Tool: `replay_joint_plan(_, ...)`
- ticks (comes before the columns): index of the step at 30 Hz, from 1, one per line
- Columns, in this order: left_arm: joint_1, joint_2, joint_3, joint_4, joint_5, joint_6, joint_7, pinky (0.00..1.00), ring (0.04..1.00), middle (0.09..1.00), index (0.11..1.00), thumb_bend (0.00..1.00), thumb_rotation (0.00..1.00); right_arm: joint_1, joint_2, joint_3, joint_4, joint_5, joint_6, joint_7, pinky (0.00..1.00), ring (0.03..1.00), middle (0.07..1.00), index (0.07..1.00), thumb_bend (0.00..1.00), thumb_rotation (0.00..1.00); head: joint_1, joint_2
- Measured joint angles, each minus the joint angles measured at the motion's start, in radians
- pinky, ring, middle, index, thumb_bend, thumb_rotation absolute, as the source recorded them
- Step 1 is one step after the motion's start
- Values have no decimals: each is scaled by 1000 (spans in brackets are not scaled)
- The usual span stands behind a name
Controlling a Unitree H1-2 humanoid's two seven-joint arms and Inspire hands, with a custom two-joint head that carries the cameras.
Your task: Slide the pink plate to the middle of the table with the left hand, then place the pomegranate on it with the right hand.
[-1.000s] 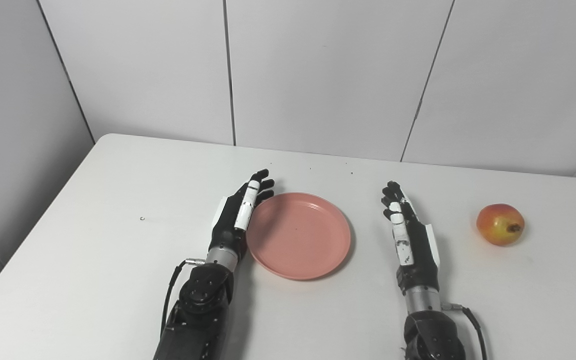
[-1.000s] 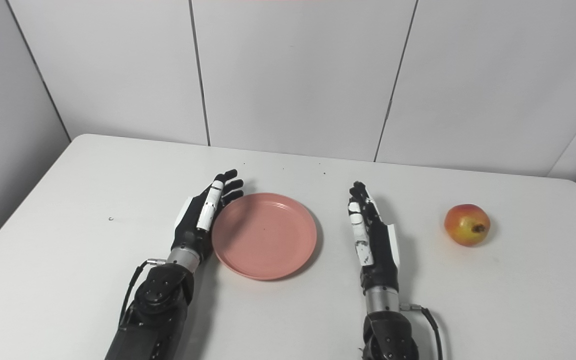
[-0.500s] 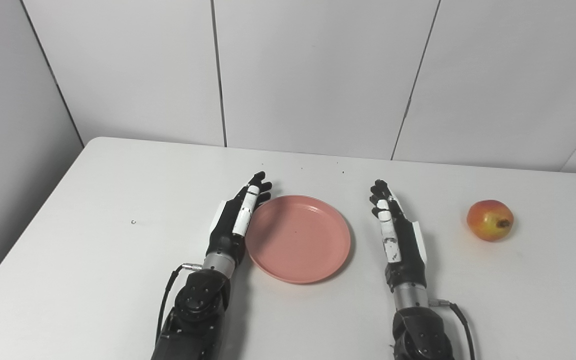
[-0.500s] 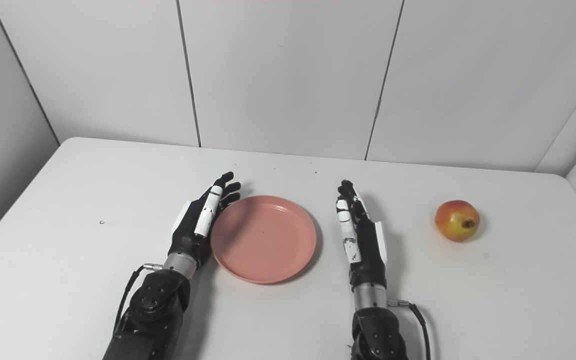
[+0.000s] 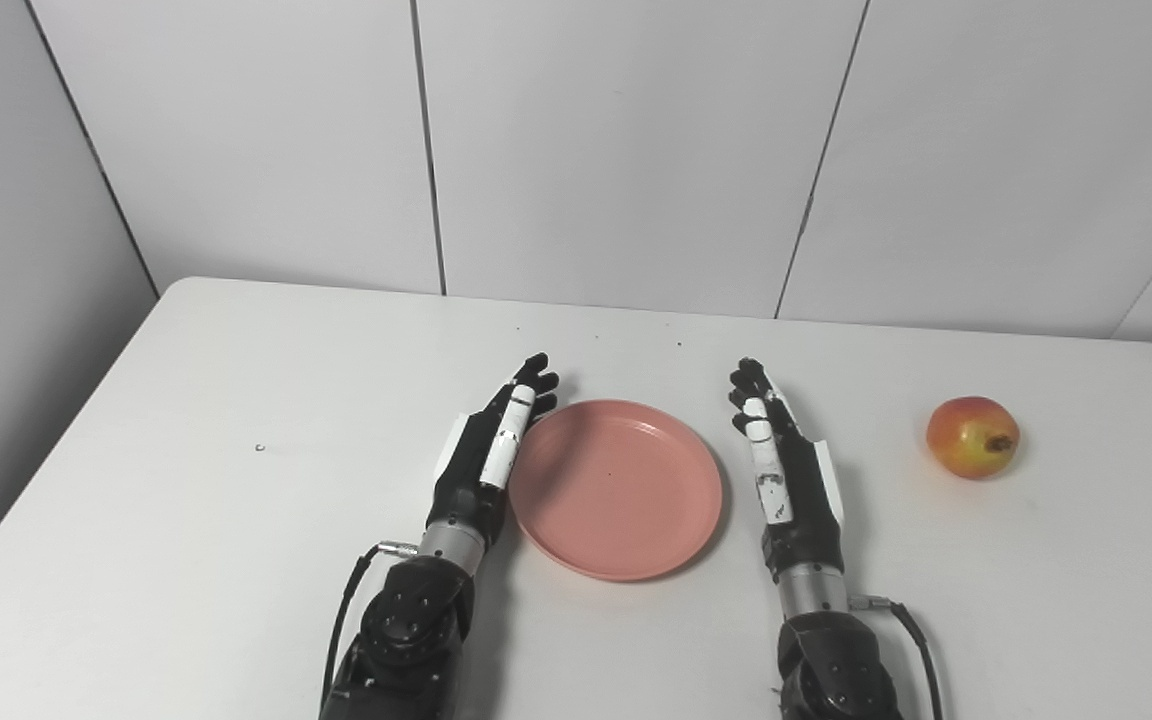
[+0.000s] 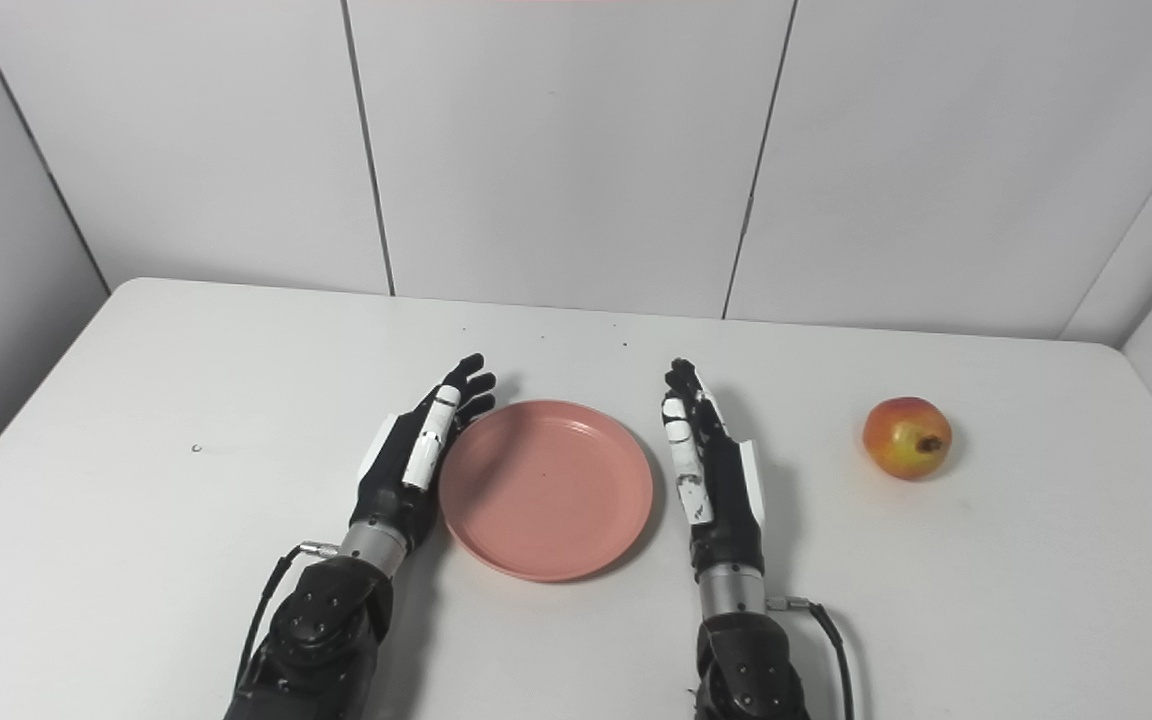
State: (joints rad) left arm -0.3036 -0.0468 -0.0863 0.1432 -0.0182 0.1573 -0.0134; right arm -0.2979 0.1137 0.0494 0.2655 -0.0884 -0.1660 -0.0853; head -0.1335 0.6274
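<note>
On the white table (image 5: 236, 520) in front of you, the round pink plastic plate (image 5: 621, 490) lies flat near the middle, between your two hands. Your left hand (image 5: 481, 460), black with white panels, stands on its edge at the left rim of the plate. Its fingers are straight and held close together, pointing away from you and a little to the right, and it grips nothing. The side of this hand is against the rim or just beside it; you cannot tell from these views if it really touches.

Your right hand (image 5: 786, 470) stands in the same way just beside the right rim of the plate, with the fingers also straight and together and nothing held. A narrow strip of table shows between it and the plate.

The small red and yellow pomegranate (image 5: 973, 451) rests on the table to the right, well apart from your right hand and from the plate. Its dark calyx points to the right and toward you.

Both views show almost the same things. The left eye view shows more of the grey wall panel (image 5: 16, 300) on the left side and has the right far table corner near its right edge. The right eye view (image 6: 1136, 420) shows the whole right far corner of the table and the side wall behind it. A tiny dark speck (image 6: 196, 448) lies on the table, far left of your left hand.
</note>
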Motion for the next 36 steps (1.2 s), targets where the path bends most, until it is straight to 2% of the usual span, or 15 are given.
replay_joint_plan(30, 11, 2, -7, -5, -24, -4, -50, 879, 895, 895, 882, 394, 1000, 3, 9, 7, -3, -18, 0, -10, 905, 904, 900, 898, 608, 988, -3, 3)
replay_joint_plan(33, 11, 2, -8, -5, -24, -4, -50, 894, 900, 897, 883, 390, 1000, 3, 8, 10, -4, -40, 0, -18, 895, 915, 906, 913, 610, 998, -2, 3)
replay_joint_plan(36, 11, 2, -11, -5, -22, -5, -50, 886, 897, 895, 882, 389, 1000, 8, 3, 27, -12, -111, 0, -53, 899, 928, 915, 921, 628, 1000, -2, 3)
